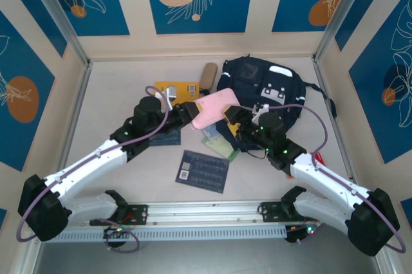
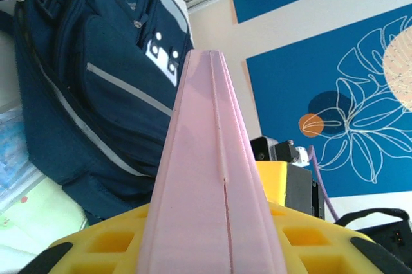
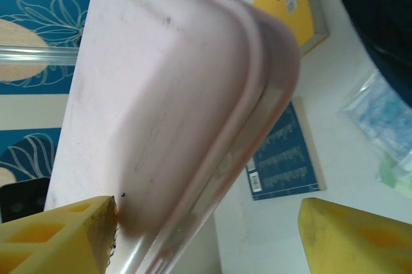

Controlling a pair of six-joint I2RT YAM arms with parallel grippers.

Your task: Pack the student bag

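The student bag (image 1: 261,91) is a dark navy backpack with white stripes, lying at the back right of the table; it also shows in the left wrist view (image 2: 96,81). A flat pink case (image 1: 215,108) hangs above the table just left of the bag. My left gripper (image 1: 188,110) is shut on its left end, and the case (image 2: 209,177) runs out from between the yellow fingers (image 2: 103,243). My right gripper (image 1: 234,118) stands open at the case's right end. One yellow finger (image 3: 58,235) touches the case (image 3: 161,94); the other stands well apart.
A yellow book (image 1: 172,89) and a tan roll (image 1: 208,76) lie behind the left gripper. A blue booklet (image 1: 203,170) lies near the front middle, and green and clear packets (image 1: 219,142) lie under the case. Another dark notebook (image 1: 168,137) lies partly under the left arm.
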